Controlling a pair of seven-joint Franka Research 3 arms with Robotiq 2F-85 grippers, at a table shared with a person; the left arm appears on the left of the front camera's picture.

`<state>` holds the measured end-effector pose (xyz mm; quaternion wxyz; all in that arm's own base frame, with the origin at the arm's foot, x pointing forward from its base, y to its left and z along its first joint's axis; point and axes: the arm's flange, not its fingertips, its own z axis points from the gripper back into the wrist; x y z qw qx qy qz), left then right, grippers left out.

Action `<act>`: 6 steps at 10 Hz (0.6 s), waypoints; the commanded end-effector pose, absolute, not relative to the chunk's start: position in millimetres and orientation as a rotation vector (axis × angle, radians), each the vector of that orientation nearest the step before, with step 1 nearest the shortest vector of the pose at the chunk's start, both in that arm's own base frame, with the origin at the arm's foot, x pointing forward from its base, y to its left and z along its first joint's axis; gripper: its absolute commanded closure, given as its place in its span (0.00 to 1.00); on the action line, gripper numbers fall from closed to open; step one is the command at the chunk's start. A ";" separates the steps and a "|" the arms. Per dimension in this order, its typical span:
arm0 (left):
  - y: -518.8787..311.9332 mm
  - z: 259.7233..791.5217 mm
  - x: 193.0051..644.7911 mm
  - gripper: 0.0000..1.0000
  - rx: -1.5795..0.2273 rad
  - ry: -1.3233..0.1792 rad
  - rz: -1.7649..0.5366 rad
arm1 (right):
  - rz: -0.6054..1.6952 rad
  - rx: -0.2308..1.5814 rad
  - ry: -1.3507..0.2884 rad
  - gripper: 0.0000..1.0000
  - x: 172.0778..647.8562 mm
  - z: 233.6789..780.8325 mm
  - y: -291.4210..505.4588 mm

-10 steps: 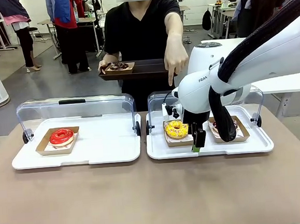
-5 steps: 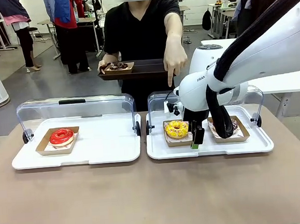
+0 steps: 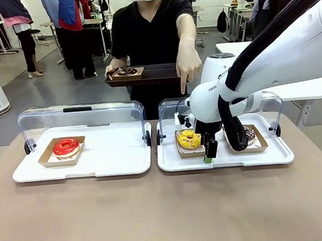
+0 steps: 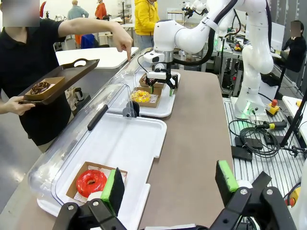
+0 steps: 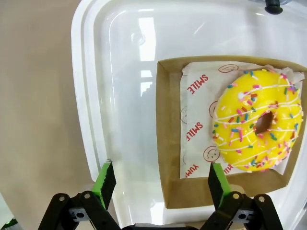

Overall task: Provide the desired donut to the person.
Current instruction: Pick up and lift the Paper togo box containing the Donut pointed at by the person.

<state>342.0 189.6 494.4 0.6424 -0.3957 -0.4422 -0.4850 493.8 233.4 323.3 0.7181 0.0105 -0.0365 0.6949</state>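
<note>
Red-glazed donut (image 3: 66,147) is boxed on the left tray (image 3: 113,155); the left gripper (image 4: 170,184) is spread wide, empty. On the right tray (image 3: 275,155) a yellow sprinkled donut (image 3: 189,139) is boxed, pointed at from 12 o'clock by the person's hand (image 3: 188,62), with a chocolate donut (image 3: 250,133) boxed at its 3 o'clock. The right gripper (image 3: 209,150) is held wide open, empty, at the yellow donut's 4 o'clock.

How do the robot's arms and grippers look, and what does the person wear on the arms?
The right arm has a smooth white rounded shell with grey lettering and a black ribbed cable hose along it. The left gripper and right gripper are black, two-fingered, with green pads. The person wears a black short-sleeved T-shirt; forearms are bare.
</note>
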 end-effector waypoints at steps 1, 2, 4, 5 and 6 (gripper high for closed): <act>190.3 495.0 341.1 0.00 -0.909 -1.033 -1.107 | 1.534 0.000 -0.080 0.00 501.5 319.7 231.7; 190.3 495.0 341.1 0.00 -0.909 -1.033 -1.107 | 1.542 -0.003 -0.082 0.59 500.0 318.5 231.3; 190.3 495.0 341.1 0.00 -0.909 -1.033 -1.107 | 1.543 -0.005 -0.084 1.00 499.1 318.7 232.0; 190.3 495.0 341.1 0.00 -0.909 -1.033 -1.107 | 1.544 -0.003 -0.087 0.63 499.6 319.2 232.7; 190.3 495.0 341.1 0.00 -0.909 -1.033 -1.107 | 1.546 -0.001 -0.083 1.00 497.9 318.9 233.0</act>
